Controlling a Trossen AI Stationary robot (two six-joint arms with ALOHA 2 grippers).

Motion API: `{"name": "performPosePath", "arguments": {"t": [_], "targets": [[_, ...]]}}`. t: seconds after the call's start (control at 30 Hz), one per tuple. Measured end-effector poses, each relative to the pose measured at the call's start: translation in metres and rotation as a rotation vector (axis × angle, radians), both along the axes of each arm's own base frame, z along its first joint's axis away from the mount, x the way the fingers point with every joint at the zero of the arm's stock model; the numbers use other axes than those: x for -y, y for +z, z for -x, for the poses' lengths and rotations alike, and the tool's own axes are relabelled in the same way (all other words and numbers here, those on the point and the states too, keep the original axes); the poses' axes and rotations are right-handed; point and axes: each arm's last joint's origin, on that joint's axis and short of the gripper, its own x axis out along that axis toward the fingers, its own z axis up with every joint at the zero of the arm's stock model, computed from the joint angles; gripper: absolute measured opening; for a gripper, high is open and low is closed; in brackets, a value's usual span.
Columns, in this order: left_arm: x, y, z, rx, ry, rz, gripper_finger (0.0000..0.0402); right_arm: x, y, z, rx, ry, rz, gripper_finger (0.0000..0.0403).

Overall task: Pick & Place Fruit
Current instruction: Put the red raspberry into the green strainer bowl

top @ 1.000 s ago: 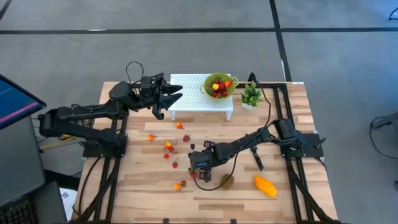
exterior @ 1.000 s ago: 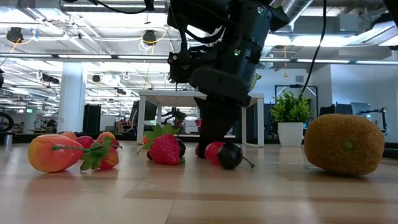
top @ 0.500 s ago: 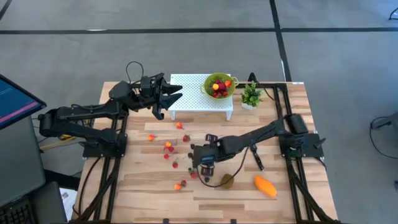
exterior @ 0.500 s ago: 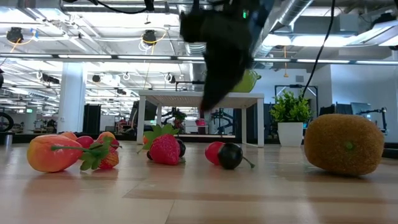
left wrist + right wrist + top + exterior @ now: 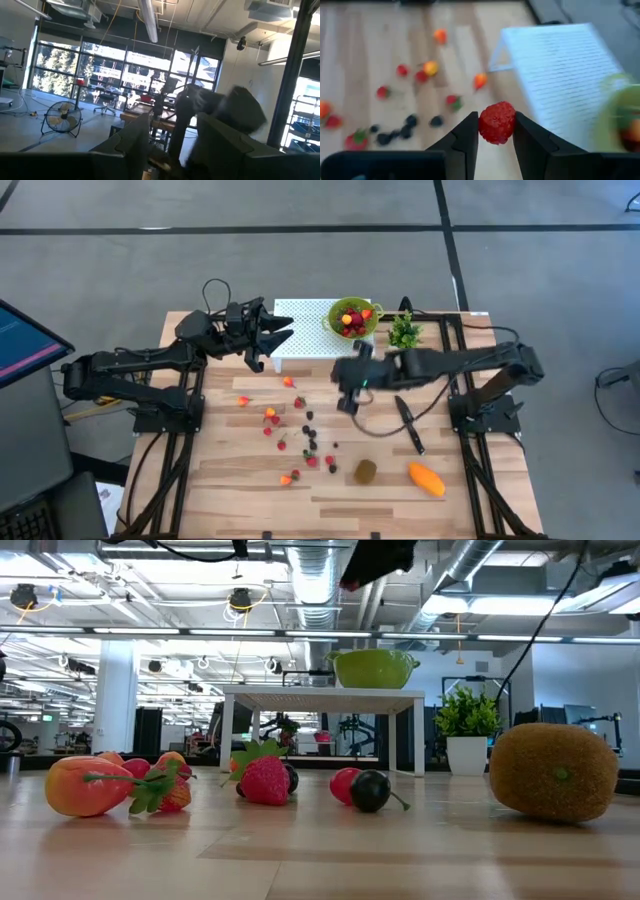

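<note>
One raspberry (image 5: 496, 122) is pinched between your right gripper (image 5: 496, 131) fingers, up in the air over the table (image 5: 240, 500) near the white stand (image 5: 305, 315). Your left gripper (image 5: 275, 335) sits by that stand, fingers spread, holding nothing.

The high camera looks down at a slant on the whole table (image 5: 230, 490). The low one sits at tabletop height, close to the kiwi (image 5: 553, 771), facing twelve o'clock. Both show the white stand (image 5: 315, 340) with its green bowl (image 5: 352, 319).
</note>
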Motion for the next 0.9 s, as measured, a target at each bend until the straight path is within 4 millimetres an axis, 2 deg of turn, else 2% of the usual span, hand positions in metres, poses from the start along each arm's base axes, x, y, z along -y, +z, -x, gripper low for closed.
{"name": "performPosePath", "arguments": {"t": [0.13,0.23,0.53,0.7,0.9], "targets": [[0.0,0.0,0.0,0.0,0.0,0.0,0.0159,0.031,0.017,0.014,0.03,-0.061,0.026,0.0098],[0.0,0.0,0.0,0.0,0.0,0.0,0.0159,0.054,0.021,0.021,0.023,-0.122,0.036,0.0098],[0.0,0.0,0.0,0.0,0.0,0.0,0.0159,0.113,0.002,0.031,-0.142,-0.235,0.007,0.0098],[0.0,0.0,0.0,0.0,0.0,0.0,0.0159,0.136,0.003,0.042,-0.159,-0.3,-0.001,0.0098],[0.0,0.0,0.0,0.0,0.0,0.0,0.0159,0.153,0.001,0.049,-0.152,-0.304,-0.087,0.0098]]}}
